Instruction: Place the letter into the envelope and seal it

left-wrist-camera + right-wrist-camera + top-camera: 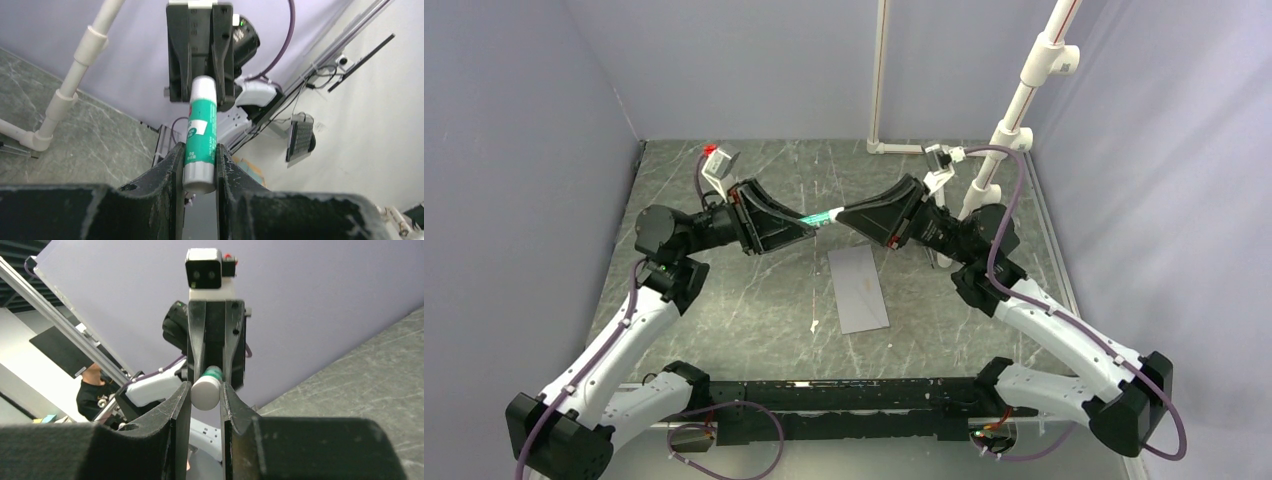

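A green and white glue stick [822,217] hangs in the air between both grippers, above the table's middle. My left gripper [810,224] is shut on its green body [200,135]. My right gripper [842,212] is shut on its white cap end [206,392]. The two grippers face each other tip to tip. The grey envelope [860,288] lies flat on the table just below and in front of them. The tan letter is out of view.
A small white scrap [814,326] lies on the marbled table left of the envelope. A white pipe stand [1014,120] rises at the back right behind the right arm. Purple walls enclose three sides.
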`<action>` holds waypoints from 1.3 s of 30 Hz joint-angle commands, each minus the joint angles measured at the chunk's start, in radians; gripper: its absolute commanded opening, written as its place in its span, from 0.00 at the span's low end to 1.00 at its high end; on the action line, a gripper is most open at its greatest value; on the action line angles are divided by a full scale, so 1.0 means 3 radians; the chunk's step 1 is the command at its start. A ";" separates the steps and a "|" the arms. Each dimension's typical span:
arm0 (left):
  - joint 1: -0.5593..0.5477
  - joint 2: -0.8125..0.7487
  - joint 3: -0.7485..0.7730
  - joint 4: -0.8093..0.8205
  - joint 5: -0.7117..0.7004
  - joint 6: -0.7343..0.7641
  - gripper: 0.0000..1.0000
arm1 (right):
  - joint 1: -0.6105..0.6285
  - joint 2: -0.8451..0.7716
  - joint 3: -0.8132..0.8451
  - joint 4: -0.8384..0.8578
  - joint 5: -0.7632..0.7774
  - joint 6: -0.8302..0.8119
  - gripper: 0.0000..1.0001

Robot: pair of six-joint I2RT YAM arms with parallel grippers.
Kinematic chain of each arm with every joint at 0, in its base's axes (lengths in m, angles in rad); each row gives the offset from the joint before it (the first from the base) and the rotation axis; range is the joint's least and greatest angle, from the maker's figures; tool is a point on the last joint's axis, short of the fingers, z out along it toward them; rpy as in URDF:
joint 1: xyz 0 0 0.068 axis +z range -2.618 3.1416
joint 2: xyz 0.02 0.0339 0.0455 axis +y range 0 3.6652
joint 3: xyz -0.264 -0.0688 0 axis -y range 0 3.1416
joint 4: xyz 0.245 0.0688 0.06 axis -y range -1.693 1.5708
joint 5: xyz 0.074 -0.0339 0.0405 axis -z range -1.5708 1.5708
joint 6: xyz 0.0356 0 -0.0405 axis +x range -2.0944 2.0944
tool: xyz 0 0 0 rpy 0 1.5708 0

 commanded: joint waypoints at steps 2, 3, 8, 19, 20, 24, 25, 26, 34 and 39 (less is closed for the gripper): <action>-0.0220 0.0156 -0.0023 -0.0646 0.0055 0.0478 0.02 | 0.0295 0.0247 0.0296 -0.0075 -0.0332 0.0038 0.00; -0.0220 0.0142 -0.0005 -0.0710 -0.0012 0.0513 0.02 | 0.0323 0.0246 0.0300 -0.0124 -0.0316 0.0021 0.00; -0.0146 0.0049 0.0119 -0.1121 -0.0316 0.0705 0.03 | 0.0379 0.0179 0.0248 -0.0442 -0.0183 -0.0098 0.00; -0.0027 -0.0130 0.0338 -0.1842 -0.0351 0.1248 0.02 | 0.0377 -0.0244 0.0183 -0.1125 0.0314 -0.0584 0.00; -0.0026 -0.0136 0.0334 -0.1829 -0.0320 0.1265 0.02 | 0.0377 -0.0252 0.0167 -0.1137 0.0308 -0.0585 0.00; -0.0026 -0.0060 0.0298 -0.1618 0.0048 0.1269 0.02 | 0.0377 -0.0262 0.0143 -0.1184 0.0208 -0.0598 0.00; -0.0026 -0.0026 0.0295 -0.1554 0.0226 0.1302 0.02 | 0.0373 -0.0267 0.0153 -0.1206 0.0184 -0.0606 0.00; -0.0026 0.0009 0.0297 -0.1495 0.0404 0.1348 0.02 | 0.0374 -0.0277 0.0183 -0.1241 0.0178 -0.0618 0.00; -0.0026 -0.0107 0.0307 -0.1890 0.0684 0.1893 0.02 | 0.0344 -0.0301 0.0578 -0.1776 0.0253 -0.0617 0.38; -0.0026 -0.0060 0.0324 -0.2023 0.0660 0.1995 0.02 | 0.0310 -0.0212 0.0707 -0.2035 0.0171 -0.0495 0.62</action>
